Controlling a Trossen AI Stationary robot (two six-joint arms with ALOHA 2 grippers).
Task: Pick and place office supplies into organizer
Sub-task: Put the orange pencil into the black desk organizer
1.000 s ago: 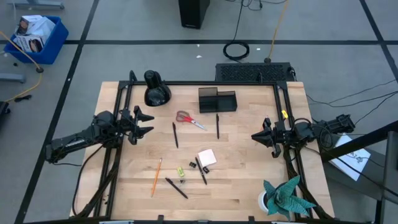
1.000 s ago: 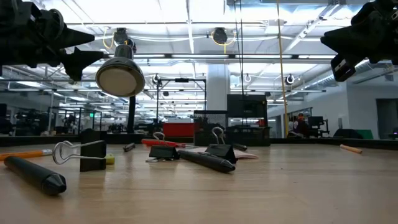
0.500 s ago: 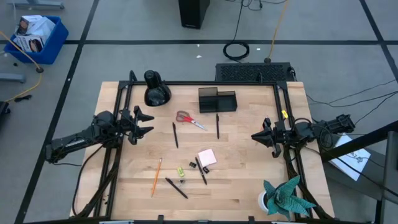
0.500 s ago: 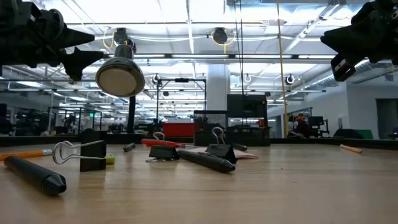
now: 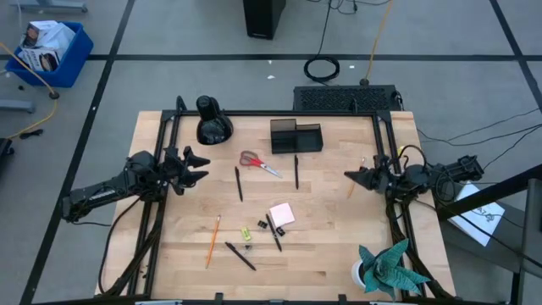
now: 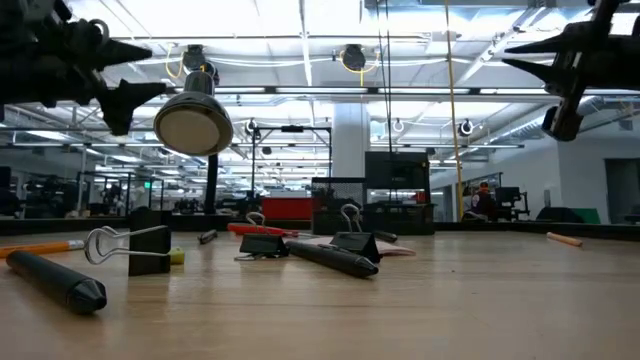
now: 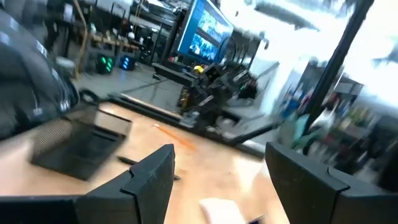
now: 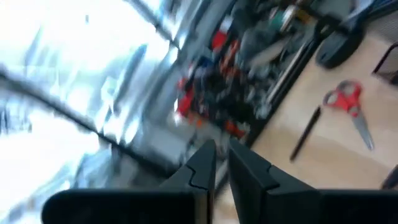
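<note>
At the desk's left edge: left gripper [image 5: 200, 170] is hovering above the wood with jaws spread wide and nothing between them.
Nearest pick: a thin black pen [image 5: 239, 184] is lying just ahead of it, with the red-handled scissors [image 5: 258, 163] beyond.
Advice: I would be lining the jaws across the pen's shaft, coming straight down and closing at mid-length.
Loose group: pencil [image 5: 212, 241], pink sticky-note pad [image 5: 282, 213] and clips are waiting near the front.
Organizer [image 5: 296, 135]: it is sitting at the desk's back edge, centre.
Right gripper [image 5: 351, 175]: it is hanging over the right side, jaws pinched together, carrying nothing.
</note>
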